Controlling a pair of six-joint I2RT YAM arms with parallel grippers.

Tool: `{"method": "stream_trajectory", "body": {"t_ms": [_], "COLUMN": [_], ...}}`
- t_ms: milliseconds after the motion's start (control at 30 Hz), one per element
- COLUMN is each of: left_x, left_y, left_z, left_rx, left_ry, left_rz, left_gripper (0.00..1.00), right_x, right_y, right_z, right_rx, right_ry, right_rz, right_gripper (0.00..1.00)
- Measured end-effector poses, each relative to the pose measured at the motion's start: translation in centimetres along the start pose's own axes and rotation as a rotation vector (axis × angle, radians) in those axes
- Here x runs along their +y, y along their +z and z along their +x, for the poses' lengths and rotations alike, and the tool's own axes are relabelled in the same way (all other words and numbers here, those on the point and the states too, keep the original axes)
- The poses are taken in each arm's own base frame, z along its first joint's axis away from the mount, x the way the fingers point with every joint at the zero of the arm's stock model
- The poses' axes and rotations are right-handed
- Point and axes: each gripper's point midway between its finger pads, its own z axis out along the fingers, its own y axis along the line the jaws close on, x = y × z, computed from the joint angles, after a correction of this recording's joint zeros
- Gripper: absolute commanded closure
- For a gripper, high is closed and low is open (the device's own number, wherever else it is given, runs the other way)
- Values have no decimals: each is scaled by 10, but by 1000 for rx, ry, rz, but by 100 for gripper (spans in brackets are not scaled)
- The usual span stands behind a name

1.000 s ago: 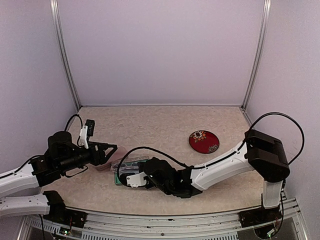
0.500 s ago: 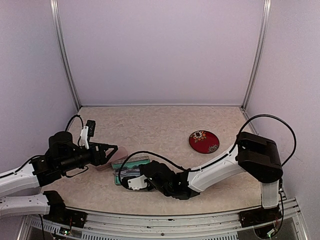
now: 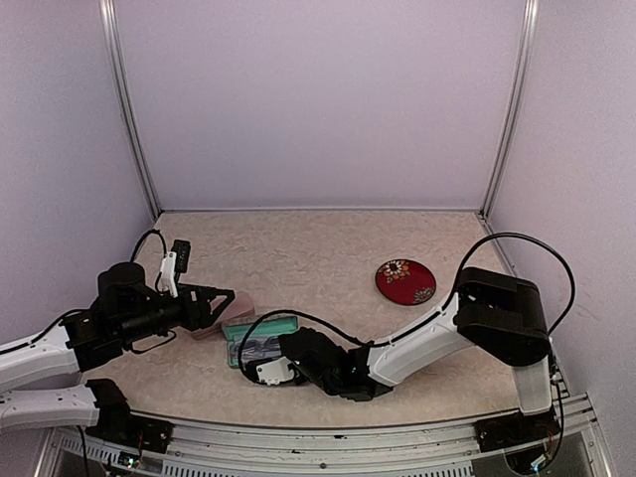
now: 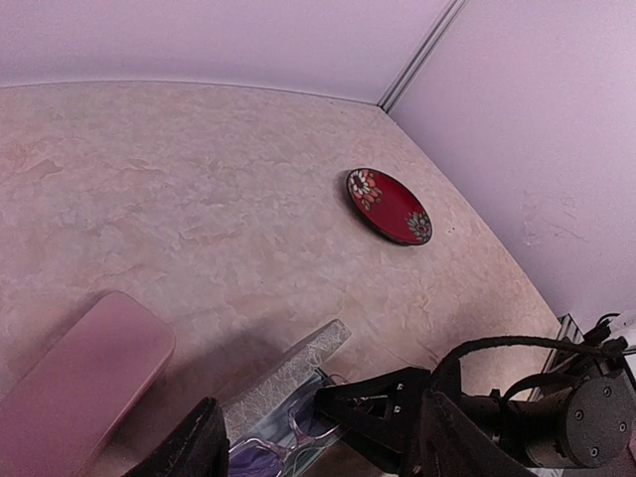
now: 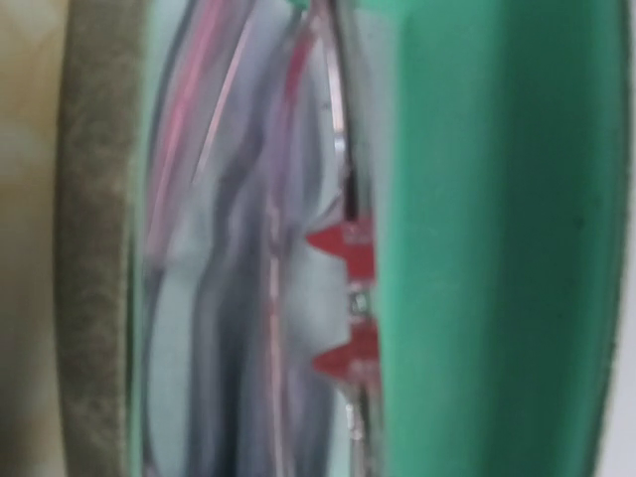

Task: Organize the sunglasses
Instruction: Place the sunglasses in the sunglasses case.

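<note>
An open green case (image 3: pixel 260 326) lies at the table's near left. A pale pinkish pair of sunglasses (image 4: pixel 297 426) lies in it, on a light-blue lining. The right wrist view is pressed close to them: blurred thin frame lines of the sunglasses (image 5: pixel 276 248) beside the green case wall (image 5: pixel 497 238). My right gripper (image 3: pixel 264 364) sits low at the case's near edge, its black tip (image 4: pixel 328 397) over the glasses; its jaws do not show. My left gripper (image 3: pixel 221 301) hovers open, just left of the case and above a shut pink case (image 4: pixel 84 373).
A red flowered plate (image 3: pixel 404 281) lies to the right of the middle, also in the left wrist view (image 4: pixel 389 206). The case's grey lid (image 4: pixel 288 370) stands up on its far side. White walls close in the table on three sides.
My right arm has lowered its gripper at the green case. The left arm has stayed where it was.
</note>
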Motion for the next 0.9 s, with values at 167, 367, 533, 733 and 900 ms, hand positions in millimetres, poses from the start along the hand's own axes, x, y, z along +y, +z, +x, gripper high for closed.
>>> {"method": "stream_trajectory", "body": {"t_ms": [167,367,533,733,900], "left_x": [1,2,1,2,3], "left_y": [0,0,1,1,2], "left_z": [2,4,3,5,6], "left_rx": [4,7,5,9,12], "left_ry": [-2,-3,-3,-3,-4], "left_rz": [-1,-1,0,-2,-3], "left_gripper": [36,36,36,36,36], "right_x": [2,-2,-5,-6,-6], "right_y": [1,1,1,1,1], "right_z": [1,0,-1,0,1], "right_rx": [4,6,11,16,17], "right_ry": [-2,4,14,27,46], "right_rz": [-2,7,19,23,20], "right_gripper": [77,68,62,60,60]}}
